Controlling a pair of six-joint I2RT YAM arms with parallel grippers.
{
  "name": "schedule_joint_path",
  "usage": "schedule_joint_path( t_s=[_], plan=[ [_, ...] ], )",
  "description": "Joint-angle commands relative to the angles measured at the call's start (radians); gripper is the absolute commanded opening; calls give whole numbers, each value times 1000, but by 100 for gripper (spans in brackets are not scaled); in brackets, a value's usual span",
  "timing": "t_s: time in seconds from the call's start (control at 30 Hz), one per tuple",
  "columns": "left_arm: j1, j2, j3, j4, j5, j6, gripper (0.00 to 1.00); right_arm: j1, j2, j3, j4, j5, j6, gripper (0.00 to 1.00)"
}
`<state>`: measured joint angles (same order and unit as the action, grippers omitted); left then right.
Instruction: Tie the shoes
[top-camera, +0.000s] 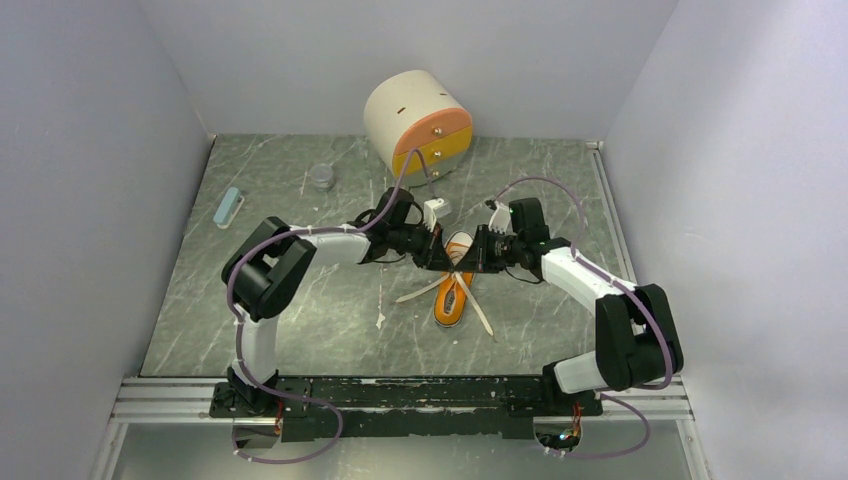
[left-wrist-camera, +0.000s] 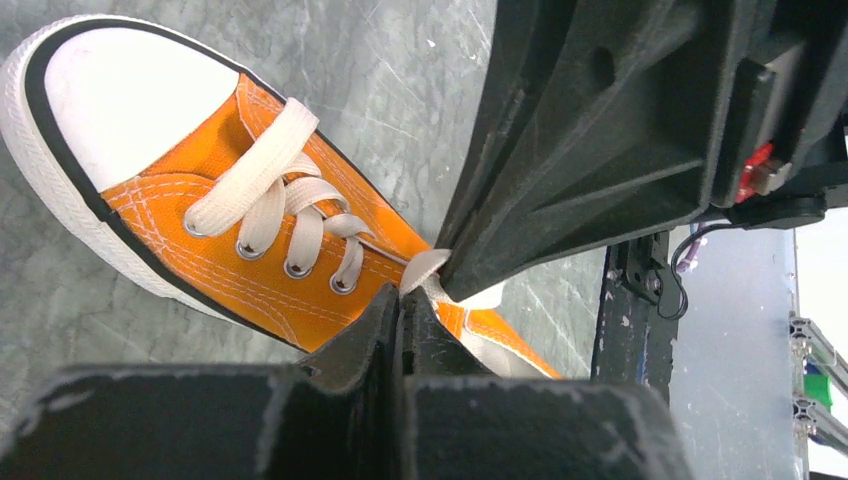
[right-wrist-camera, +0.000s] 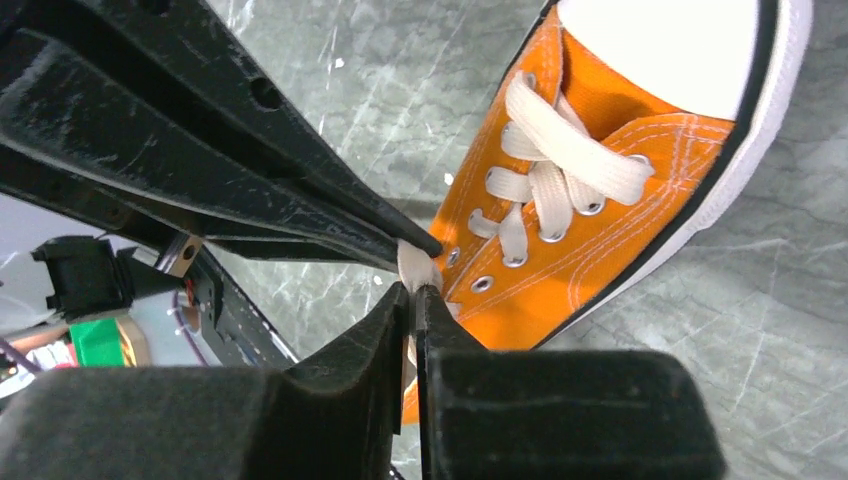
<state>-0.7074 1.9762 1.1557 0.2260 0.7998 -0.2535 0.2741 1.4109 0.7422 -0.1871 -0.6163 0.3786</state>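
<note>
An orange sneaker (top-camera: 452, 298) with a white toe cap lies mid-table, toe pointing away from the arm bases. Its white laces (top-camera: 418, 293) trail off to both sides. Both grippers meet over the shoe's tongue. My left gripper (left-wrist-camera: 403, 296) is shut, with a bit of white lace (left-wrist-camera: 424, 270) pinched at its tips beside the orange shoe (left-wrist-camera: 240, 190). My right gripper (right-wrist-camera: 413, 291) is shut on a white lace (right-wrist-camera: 415, 266) next to the eyelets of the shoe (right-wrist-camera: 600, 230). In the top view the left gripper (top-camera: 446, 262) and right gripper (top-camera: 469, 262) nearly touch tip to tip.
A round white and orange drawer unit (top-camera: 418, 122) stands at the back. A small grey cup (top-camera: 322, 176) and a light-blue bar (top-camera: 229, 207) lie at the back left. Grey walls close in three sides; a metal rail (top-camera: 400, 395) runs along the near edge.
</note>
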Motion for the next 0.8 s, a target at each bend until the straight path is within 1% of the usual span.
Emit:
schedule_joint_path(
  t_s=[0.0,0.07,0.2,0.33,0.4,0.47,0.57,0.67,0.7,0.77],
  plan=[
    [-13,-35,-28,116,-55,-75,5,-7,-16,14,50,-70,22,8],
    [-16,-34,-41,140,-86,-101,5,-7,-40,0,60,-77,32,9],
    [-16,-40,-71,223,-112,-168,5,-4,-60,-26,73,-112,45,22],
    [-19,-25,-97,347,-71,-261,5,-2,-41,-47,132,-183,84,32],
    [-20,-18,-116,417,-45,-304,5,-7,-29,-26,94,-198,68,34],
    [-20,-19,-128,430,-45,-310,5,-28,-59,-4,50,-166,50,36],
    [-19,-11,-138,444,-43,-313,5,-99,-124,-27,55,-160,69,40],
    [-20,-2,-140,459,-33,-322,5,-144,-109,-7,-37,-99,3,40],
    [-19,-3,-140,459,-33,-321,5,-157,-87,2,-59,-85,-12,39],
    [-20,-7,-144,457,-36,-315,5,-164,-30,27,-85,-77,-42,27]
  ],
)
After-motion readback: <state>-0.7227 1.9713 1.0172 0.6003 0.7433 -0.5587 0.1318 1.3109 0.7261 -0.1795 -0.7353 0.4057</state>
